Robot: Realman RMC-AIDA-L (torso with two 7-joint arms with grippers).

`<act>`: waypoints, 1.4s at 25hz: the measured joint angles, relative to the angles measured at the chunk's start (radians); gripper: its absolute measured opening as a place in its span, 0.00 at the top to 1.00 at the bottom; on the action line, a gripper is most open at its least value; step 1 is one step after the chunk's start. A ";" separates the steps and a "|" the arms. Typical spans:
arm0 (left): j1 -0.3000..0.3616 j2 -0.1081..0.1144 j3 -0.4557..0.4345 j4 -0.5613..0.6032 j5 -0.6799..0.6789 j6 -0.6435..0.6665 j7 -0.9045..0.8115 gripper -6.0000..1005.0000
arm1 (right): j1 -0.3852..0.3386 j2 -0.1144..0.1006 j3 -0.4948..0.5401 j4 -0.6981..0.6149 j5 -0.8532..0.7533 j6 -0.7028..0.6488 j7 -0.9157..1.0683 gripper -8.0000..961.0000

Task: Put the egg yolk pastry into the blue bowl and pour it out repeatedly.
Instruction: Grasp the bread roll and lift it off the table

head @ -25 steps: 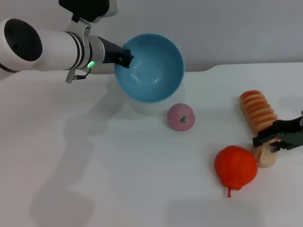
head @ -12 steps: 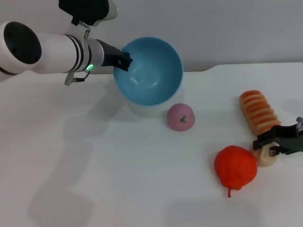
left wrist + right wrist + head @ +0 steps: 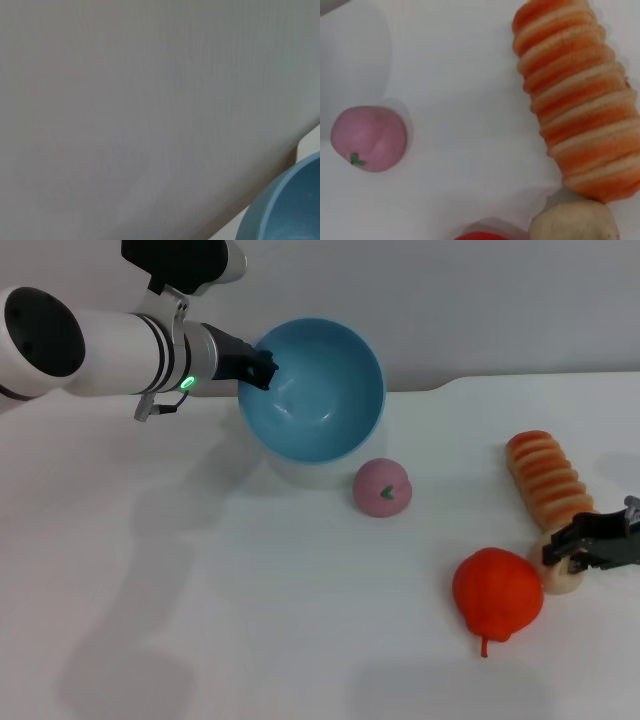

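Since the earlier frames the right gripper (image 3: 583, 548) has slid back toward the table's right edge; the blue bowl (image 3: 318, 390) dropped a touch and its tilt is much the same. Left gripper (image 3: 258, 367) holds the bowl by its rim, jaws pinching the rim, bowl off the white table (image 3: 200, 590) and tipped w/ its opening facing the camera, nothing inside. Right gripper sits over the egg yolk pastry (image 3: 560, 575); can't tell if its jaws are spread or closing on it. Pastry lies on the table betw. the red tomato (image 3: 497, 593) and the end of the ridged orange bread (image 3: 545, 480), touching the bread. Pink ball (image 3: 382, 487) w/ green mark is just below the bowl.
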 joint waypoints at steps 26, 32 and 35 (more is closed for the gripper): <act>-0.001 0.000 -0.002 0.003 -0.005 -0.056 -0.004 1.00 | 0.027 0.054 -0.070 -0.292 -0.059 -0.040 -0.051 0.91; -0.011 0.001 -0.010 -0.001 -0.006 -0.119 -0.006 1.00 | 0.098 0.066 -0.108 -0.364 -0.059 -0.064 -0.068 0.95; -0.012 0.001 -0.011 -0.001 -0.006 -0.127 -0.006 1.00 | 0.135 0.074 -0.110 -0.366 -0.056 -0.064 -0.092 0.96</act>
